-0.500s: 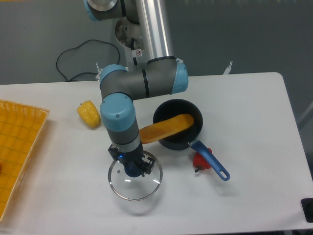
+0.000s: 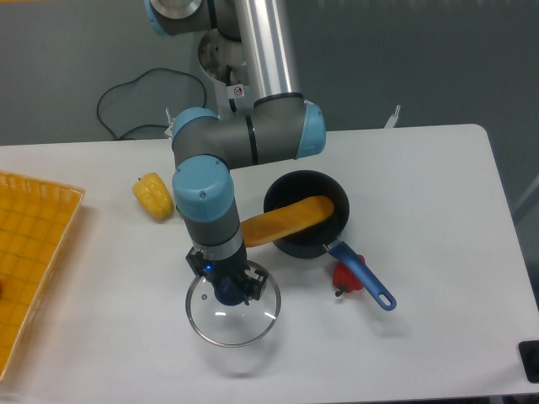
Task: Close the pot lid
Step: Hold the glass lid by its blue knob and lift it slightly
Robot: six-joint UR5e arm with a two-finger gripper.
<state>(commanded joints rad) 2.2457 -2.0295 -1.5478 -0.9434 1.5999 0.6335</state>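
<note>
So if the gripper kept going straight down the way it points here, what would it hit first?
The blue knob of the lid. The gripper points down right over it, jaws on either side; whether they already touch it is hard to tell.

Black pot (image 2: 305,195) with blue handle; clear lid (image 2: 232,311), blue knob.

One fixed camera, high at the near side.
It looks down across the white table (image 2: 438,219) toward the far grey wall (image 2: 421,59).
</note>
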